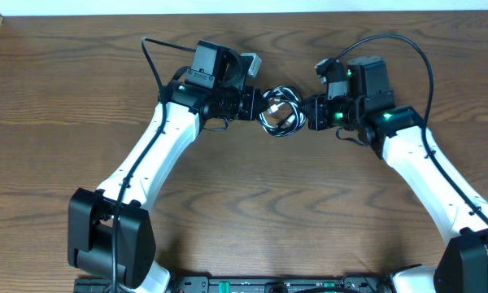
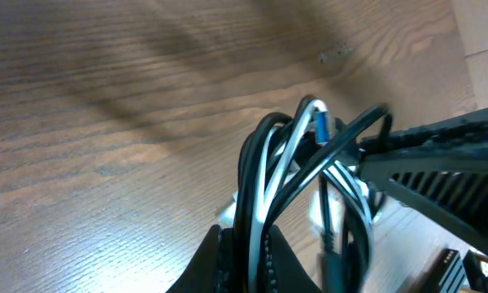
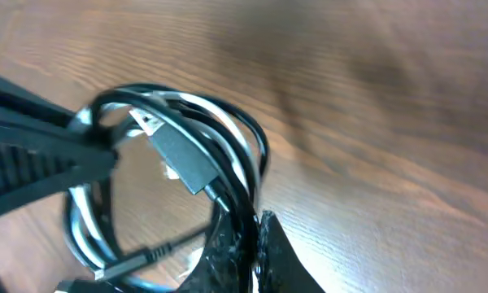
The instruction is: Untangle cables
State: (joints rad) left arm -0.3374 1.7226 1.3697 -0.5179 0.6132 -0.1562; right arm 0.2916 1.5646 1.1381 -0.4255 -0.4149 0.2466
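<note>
A coiled bundle of a white and a black cable (image 1: 280, 111) hangs between my two grippers above the wooden table. My left gripper (image 1: 255, 104) is shut on the bundle's left side; in the left wrist view (image 2: 246, 256) black and white strands run between its fingers. My right gripper (image 1: 307, 112) is shut on the right side; in the right wrist view (image 3: 252, 236) the black cable (image 3: 228, 175) is pinched between its fingers. A black plug (image 3: 179, 159) lies across the coil. The white cable (image 2: 297, 134) loops with the black one.
The wooden table (image 1: 244, 212) spreads around both arms. Thick black robot wires (image 1: 150, 57) arch over the right arm (image 1: 407, 49) and beside the left arm. A pale wall edge runs along the back.
</note>
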